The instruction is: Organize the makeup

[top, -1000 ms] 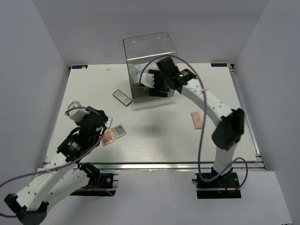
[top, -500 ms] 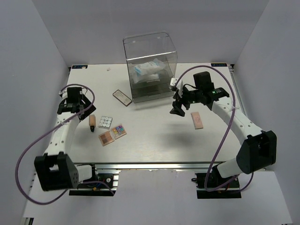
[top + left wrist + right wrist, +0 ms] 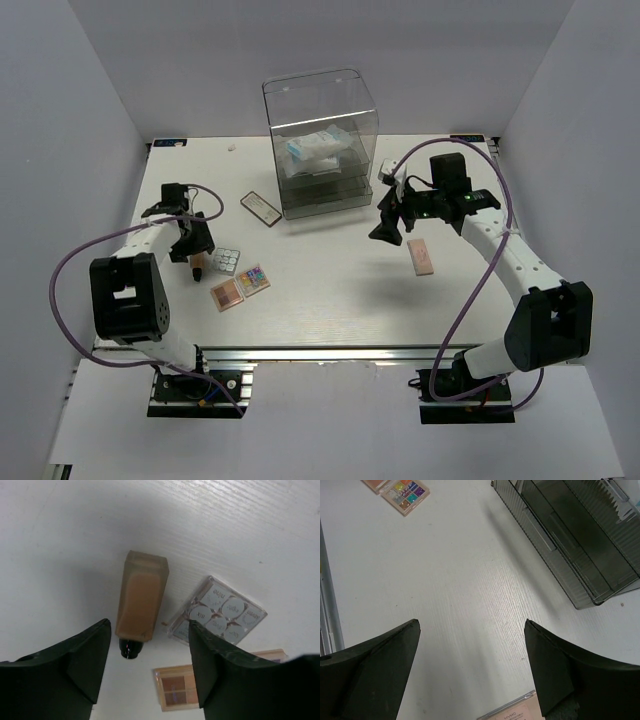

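A small brown bottle [image 3: 197, 263] lies on the table at the left; in the left wrist view the bottle [image 3: 141, 602] lies cap toward the camera. My left gripper [image 3: 189, 246] is open and hovers over it, a finger on each side [image 3: 149, 626]. Beside it lie a white-grid palette [image 3: 228, 261], a multicoloured palette [image 3: 253, 279] and a pink-brown palette [image 3: 227, 294]. A dark-framed case [image 3: 261, 208] lies further back. A white-and-blue packet [image 3: 318, 150] sits inside the clear box. My right gripper [image 3: 386, 232] is open and empty above the table [image 3: 471, 625], left of a peach palette [image 3: 421, 256].
The tall clear acrylic drawer box [image 3: 322, 140] stands at the back middle; its ribbed drawer front shows in the right wrist view [image 3: 570, 545]. The table's metal rail [image 3: 380, 354] runs along the near edge. White walls close in left and right.
My right gripper has pulled out of the clear box, leaving the packet inside, and moved right toward the peach palette. My left gripper has swung round and now straddles the brown bottle.
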`<state>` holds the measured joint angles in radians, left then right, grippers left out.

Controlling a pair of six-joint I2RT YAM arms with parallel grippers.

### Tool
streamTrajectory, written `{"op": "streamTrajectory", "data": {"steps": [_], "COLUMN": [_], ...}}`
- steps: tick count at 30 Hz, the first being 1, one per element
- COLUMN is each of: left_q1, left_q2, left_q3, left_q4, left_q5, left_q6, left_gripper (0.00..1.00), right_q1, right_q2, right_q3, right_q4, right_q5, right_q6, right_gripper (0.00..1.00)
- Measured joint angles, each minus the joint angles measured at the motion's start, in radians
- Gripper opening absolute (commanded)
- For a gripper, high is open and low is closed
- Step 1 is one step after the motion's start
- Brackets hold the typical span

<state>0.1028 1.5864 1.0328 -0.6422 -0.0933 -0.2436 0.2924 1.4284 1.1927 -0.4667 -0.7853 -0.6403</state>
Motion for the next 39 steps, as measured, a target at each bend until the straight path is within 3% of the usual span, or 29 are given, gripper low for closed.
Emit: {"op": "streamTrajectory", "data": {"steps": [4,11,15,19,25,29,34,39], "left_q1": [0.000,0.000,0.000,0.000,-0.024,-0.180,-0.490,-0.646], "left_q2": [0.037,0.084,0.073,-0.033,-0.356,-0.449,-0.448,-0.364], "left_q3": [-0.027,-0.036,-0.046,-0.088,-0.185,-0.283,-0.408,-0.395], "left_q4": [0.039,0.079,0.106,0.129,0.283,0.446,0.609,0.699], "left_q5": [-0.005,-0.008,-0.002,0.050,0.215,0.264,0.182,-0.025], "left_q6": [0.033,0.063,0.046,-0.049,-0.374,-0.659,-1.045,-1.341], "left_gripper": [0.62,0.25,0.19,0.11,0.06,0.01,0.00,0.00], "right_q1": [-0.009,-0.019,-0.023,-0.025,-0.034,-0.048,-0.075,-0.105], "right_q2": [0.000,0.000,0.000,-0.001,-0.017,-0.023,-0.031,-0.050], "right_q3": [0.000,0.000,0.000,-0.003,-0.036,-0.050,-0.059,-0.073], "right_q4": [0.005,0.006,0.006,0.015,0.053,0.092,0.145,0.188], "right_q5": [-0.008,-0.012,-0.015,-0.016,-0.018,-0.014,-0.008,-0.005], "right_q6": [0.014,0.032,0.035,0.044,0.074,0.106,0.150,0.184], "right_gripper": [0.89,0.89,0.89,0.89,0.89,0.89,0.89,0.89]}}
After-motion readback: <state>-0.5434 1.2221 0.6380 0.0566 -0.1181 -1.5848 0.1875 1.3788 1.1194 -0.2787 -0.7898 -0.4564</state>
